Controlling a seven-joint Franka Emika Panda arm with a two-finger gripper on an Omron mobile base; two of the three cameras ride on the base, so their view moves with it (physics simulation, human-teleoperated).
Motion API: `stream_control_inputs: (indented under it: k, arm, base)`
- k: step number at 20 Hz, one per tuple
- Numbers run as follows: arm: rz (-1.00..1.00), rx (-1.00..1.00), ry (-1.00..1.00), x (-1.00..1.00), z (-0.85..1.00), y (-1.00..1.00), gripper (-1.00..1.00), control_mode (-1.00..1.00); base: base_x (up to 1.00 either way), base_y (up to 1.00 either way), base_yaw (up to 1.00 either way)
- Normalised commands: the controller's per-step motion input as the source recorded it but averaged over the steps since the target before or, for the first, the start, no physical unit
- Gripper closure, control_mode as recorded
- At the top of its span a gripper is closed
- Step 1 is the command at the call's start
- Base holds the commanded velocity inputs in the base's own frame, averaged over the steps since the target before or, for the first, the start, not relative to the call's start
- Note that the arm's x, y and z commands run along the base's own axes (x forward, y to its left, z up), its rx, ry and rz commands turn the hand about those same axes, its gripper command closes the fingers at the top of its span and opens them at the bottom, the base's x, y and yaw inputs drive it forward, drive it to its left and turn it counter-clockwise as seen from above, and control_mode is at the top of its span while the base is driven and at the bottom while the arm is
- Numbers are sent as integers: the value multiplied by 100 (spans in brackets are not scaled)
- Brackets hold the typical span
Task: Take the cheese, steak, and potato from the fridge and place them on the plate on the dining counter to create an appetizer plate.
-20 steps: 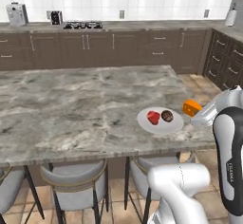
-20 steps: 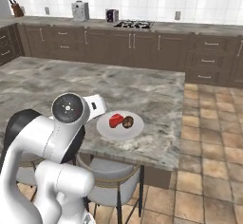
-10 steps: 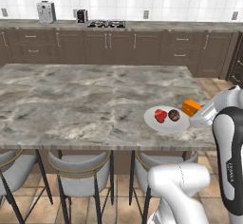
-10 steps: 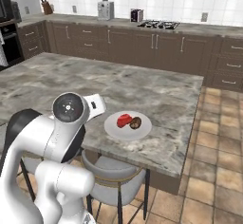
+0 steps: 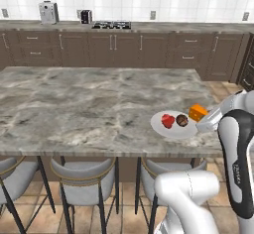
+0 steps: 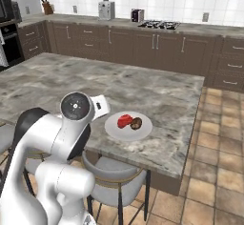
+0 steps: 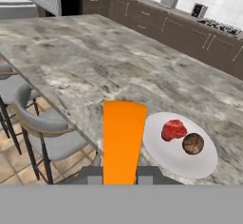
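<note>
step: last food is being carried to the plate (image 7: 178, 159) | gripper (image 7: 119, 174): closed on cheese (image 7: 123, 140) | steak (image 7: 173, 129) and potato (image 7: 193, 143) are on plate, counter (image 7: 95, 66) edge | next: cheese is to be shifted toward 3 o'clock, lowered, released

the steak (image 5: 167, 121) and potato (image 5: 182, 120) lie side by side on the plate (image 5: 171, 130), the cheese (image 5: 198, 112) beside its rim.

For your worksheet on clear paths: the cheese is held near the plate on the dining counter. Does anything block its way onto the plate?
Nothing visible does. The cheese, gripped in the shut jaws, hangs beside the plate. The steak and potato sit together on the plate's far half, leaving the near part bare.
</note>
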Motion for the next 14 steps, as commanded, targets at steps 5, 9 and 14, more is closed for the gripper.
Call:
stream_control_inputs:
  k: [5,9,14]
  arm:
    - [0,0,12,74,-29,-3,100,-100]
    - [0,0,13,76,-29,-13,100,-100]
    - [0,0,5,68,-39,-47,100,-100]
  base:
    - [0,0,0]
    - [0,0,0]
    - [0,0,0]
